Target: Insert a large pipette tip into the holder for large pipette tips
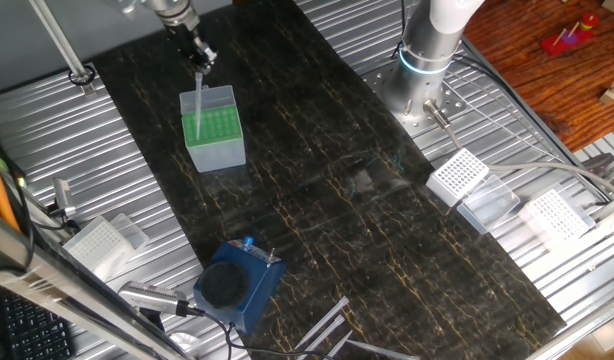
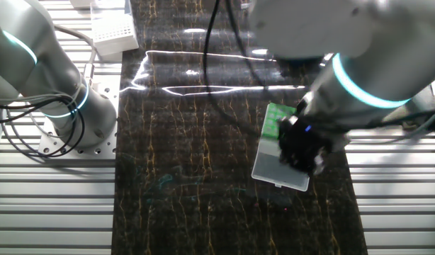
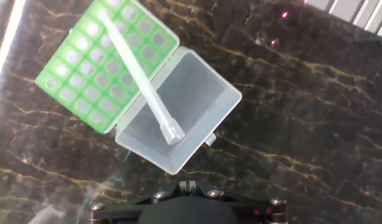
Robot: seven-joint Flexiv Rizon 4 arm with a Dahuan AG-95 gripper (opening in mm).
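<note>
The holder for large pipette tips [image 1: 215, 140] stands at the far left of the dark mat, its green grid [image 3: 85, 68] uncovered and its clear lid [image 3: 178, 106] folded open beside it. A large pipette tip [image 3: 138, 78] leans in the grid, point down in a hole near the front edge and wide end up over the lid. In one fixed view the tip [image 1: 199, 100] rises out of the green top. My gripper [image 1: 201, 58] hangs just above the tip's wide end. In the hand view the gripper's [image 3: 188, 185] dark body shows, as well as the tip and the holder. In the other fixed view, the hand [image 2: 302, 149] covers part of the holder [image 2: 276, 120].
A dark blue block with a round black top [image 1: 232, 285] sits at the mat's near edge, with several loose tips [image 1: 322, 325] beside it. White perforated racks [image 1: 459, 175] [image 1: 555, 215] [image 1: 95, 240] lie on the metal table. Another arm's base [image 1: 422, 70] stands at the back.
</note>
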